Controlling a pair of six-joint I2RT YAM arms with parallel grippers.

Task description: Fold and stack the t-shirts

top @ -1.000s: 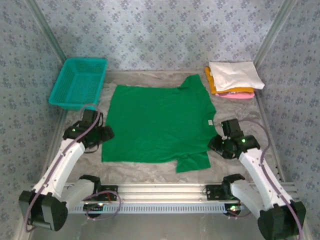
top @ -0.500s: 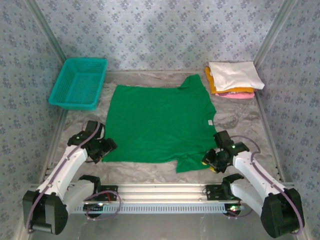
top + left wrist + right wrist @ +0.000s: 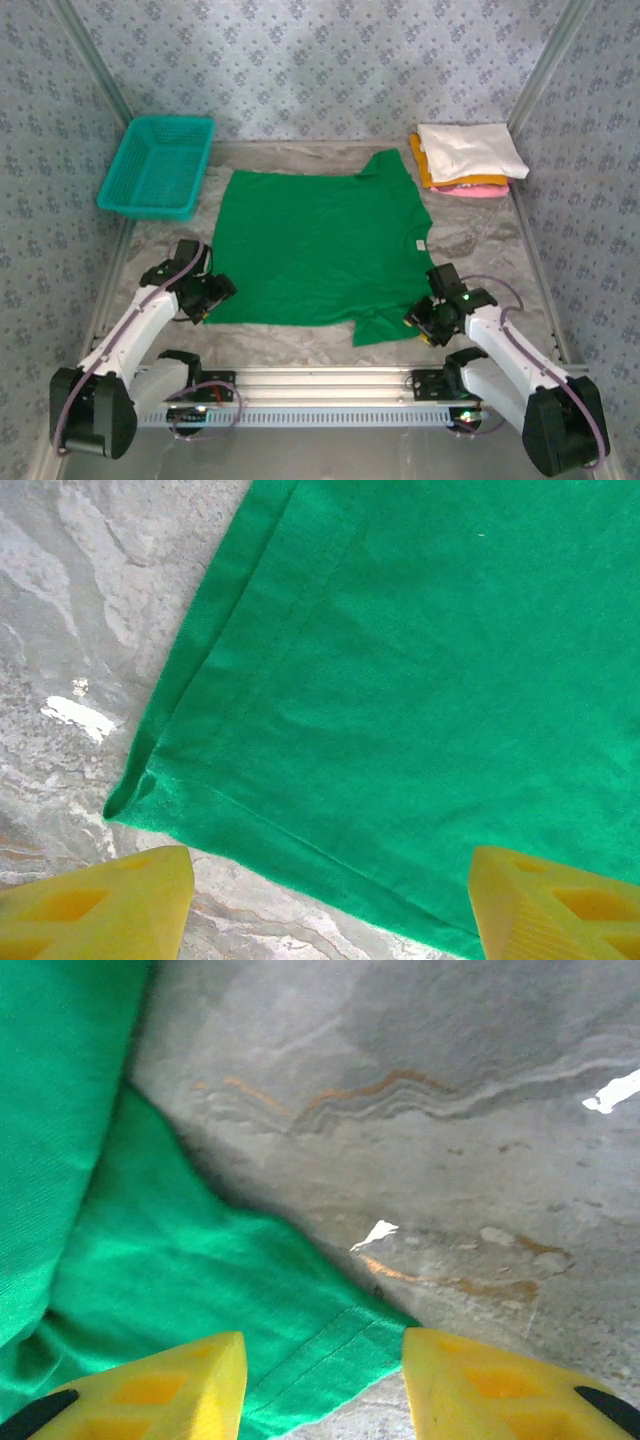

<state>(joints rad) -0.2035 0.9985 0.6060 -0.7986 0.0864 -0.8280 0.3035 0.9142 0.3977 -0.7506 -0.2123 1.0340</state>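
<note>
Over the last second both arms have been drawing back toward the bottom of the overhead frame, and they are now settling at the near edge of the green t-shirt (image 3: 315,245), which is lying flat and unfolded in the middle of the table (image 3: 480,250).

The left gripper (image 3: 208,297) is hovering at the shirt's lower-left hem corner. In its wrist view the near hem is sitting between the widely parted yellow fingers (image 3: 100,900), which are gripping nothing.

The right gripper (image 3: 425,322) is hovering at the lower-right sleeve (image 3: 220,1290). Its fingers (image 3: 500,1390) are also spread apart and empty, with the sleeve hem lying between them.

This looks like lining up to pinch the near edge for a first fold, so folding is not yet begun.

The teal basket (image 3: 170,120) at the upper left is showing nothing inside. At the upper right, a white shirt (image 3: 470,150) is resting on an orange-yellow one (image 3: 425,165) and a pink one (image 3: 470,188).
</note>
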